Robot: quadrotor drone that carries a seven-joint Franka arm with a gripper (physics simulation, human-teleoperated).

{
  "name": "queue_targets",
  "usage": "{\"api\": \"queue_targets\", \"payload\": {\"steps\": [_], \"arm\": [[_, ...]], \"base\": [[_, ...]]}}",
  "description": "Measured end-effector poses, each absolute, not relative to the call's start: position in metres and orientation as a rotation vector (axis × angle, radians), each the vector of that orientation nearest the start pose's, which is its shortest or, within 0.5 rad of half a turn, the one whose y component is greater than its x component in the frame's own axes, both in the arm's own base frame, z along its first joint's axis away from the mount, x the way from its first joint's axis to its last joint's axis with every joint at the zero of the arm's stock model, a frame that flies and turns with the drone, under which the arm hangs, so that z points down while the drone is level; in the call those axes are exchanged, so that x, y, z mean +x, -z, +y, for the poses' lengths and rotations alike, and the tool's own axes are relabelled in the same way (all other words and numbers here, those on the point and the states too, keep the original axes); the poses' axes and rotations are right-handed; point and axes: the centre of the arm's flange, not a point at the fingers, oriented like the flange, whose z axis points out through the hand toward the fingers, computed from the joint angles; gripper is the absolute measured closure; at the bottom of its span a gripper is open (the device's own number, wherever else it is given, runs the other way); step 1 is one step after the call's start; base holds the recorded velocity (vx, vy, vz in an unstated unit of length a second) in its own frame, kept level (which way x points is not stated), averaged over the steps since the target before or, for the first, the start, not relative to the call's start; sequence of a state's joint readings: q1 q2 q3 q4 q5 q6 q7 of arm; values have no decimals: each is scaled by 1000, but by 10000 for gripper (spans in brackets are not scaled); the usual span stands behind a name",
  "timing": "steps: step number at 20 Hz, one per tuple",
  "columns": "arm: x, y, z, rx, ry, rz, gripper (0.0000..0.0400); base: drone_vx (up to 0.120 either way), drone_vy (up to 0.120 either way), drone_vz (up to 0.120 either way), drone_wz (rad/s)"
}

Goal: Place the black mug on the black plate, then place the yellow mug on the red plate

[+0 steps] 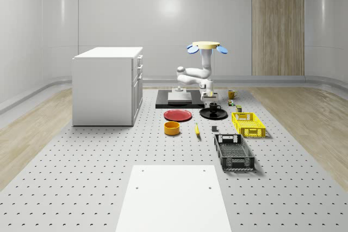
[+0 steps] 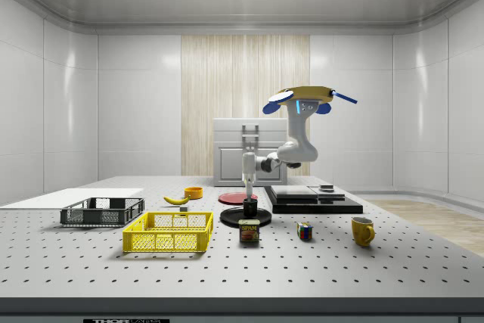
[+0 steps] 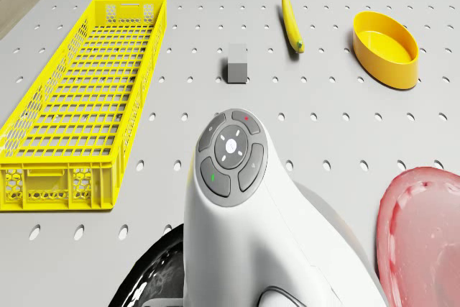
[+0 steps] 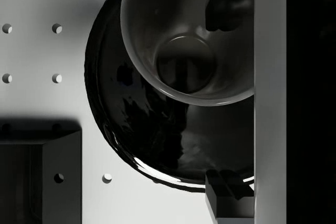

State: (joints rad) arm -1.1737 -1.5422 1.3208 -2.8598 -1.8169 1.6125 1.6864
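1. Nearest the whole-scene camera, a white panel lies flat on the perforated surface, with a black crate and a yellow crate farther back.
2. The black mug stands upright on the black plate, its mouth turned up; in the wrist view the mug is seen straight down its opening, off the plate's centre.
3. The hand hangs directly above the mug; its fingers are spread across the mug's rim, one over its opening and the other outside it.
4. The drone hovers above the black base slab.
5. The yellow mug stands upright, well apart from the red plate; its handle is seen in the side view.
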Motion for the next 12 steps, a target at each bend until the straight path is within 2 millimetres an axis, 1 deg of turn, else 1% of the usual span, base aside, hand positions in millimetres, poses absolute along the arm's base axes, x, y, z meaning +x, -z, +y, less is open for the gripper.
{"api": "queue_targets", "payload": {"steps": [2,3,7,8,9,12], "arm": [[307,-496,2,1,-786,-2,4],[307,-492,2,1,-786,-2,3],[307,-481,2,1,-786,-2,1],[307,-480,2,1,-786,-2,1],[307,-478,2,1,-786,-2,1],[307,-476,2,1,-786,-2,0]], "base": [[0,0,0,0],[0,0,80,0],[0,0,120,0],[0,40,120,0],[-40,120,120,0],[-120,120,120,0]]}}
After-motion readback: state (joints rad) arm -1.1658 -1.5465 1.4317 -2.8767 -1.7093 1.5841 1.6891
